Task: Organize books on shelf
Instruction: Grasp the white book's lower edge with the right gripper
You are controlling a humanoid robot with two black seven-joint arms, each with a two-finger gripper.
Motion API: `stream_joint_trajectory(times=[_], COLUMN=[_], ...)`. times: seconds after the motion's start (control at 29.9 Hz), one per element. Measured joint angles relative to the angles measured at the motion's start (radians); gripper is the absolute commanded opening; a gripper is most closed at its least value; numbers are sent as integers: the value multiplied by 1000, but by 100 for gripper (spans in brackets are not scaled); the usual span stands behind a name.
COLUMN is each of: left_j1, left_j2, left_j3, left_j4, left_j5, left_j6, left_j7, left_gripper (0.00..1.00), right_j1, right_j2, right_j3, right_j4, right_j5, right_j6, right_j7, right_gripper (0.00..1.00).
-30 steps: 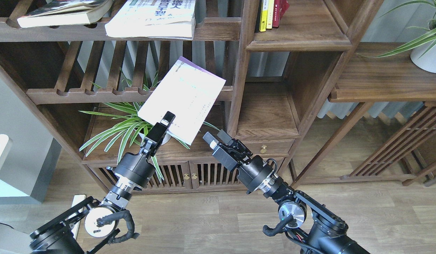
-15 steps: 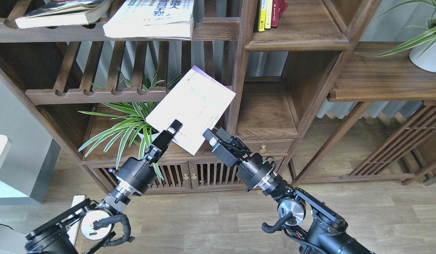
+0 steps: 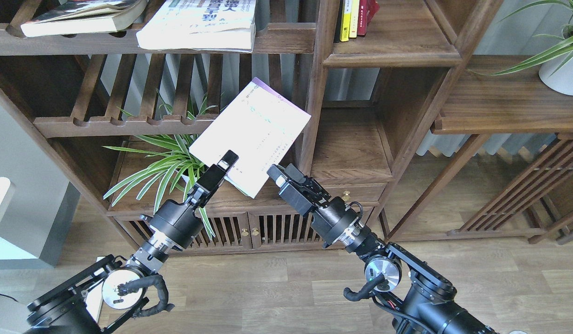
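My left gripper is shut on the lower edge of the pale lavender-white book and holds it tilted in the air in front of the bookcase post. My right gripper is open and empty, just right of the book's lower corner. The white book with blue Chinese characters and the dark pictured book lie flat on the top slatted rack. The shelf cubby with a flat board floor is to the right of the held book.
A spider plant in a white pot sits on the cabinet top behind the left gripper. Slim yellow and red spines stand in the upper right cubby. Another potted plant stands on the right side shelf. A slatted rack runs at mid-left.
My left gripper has carried the lavender-white book to the right, toward the cubby post, then slightly up. My right gripper has stayed nearly in place, open.
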Motion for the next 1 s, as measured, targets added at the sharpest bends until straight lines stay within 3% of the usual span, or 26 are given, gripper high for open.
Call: stream_joint_trajectory(times=[1.0], left_j1=[50], left_j2=[-15], left_j3=[20], left_j4=[-25], left_j5=[19], left_j6=[0], left_j7=[-1], left_gripper=[0], right_j1=[88], right_j2=[0], right_j3=[-8], right_j4=[-11], right_j5=[104], right_j6=[0], right_j7=[-21], right_gripper=[97])
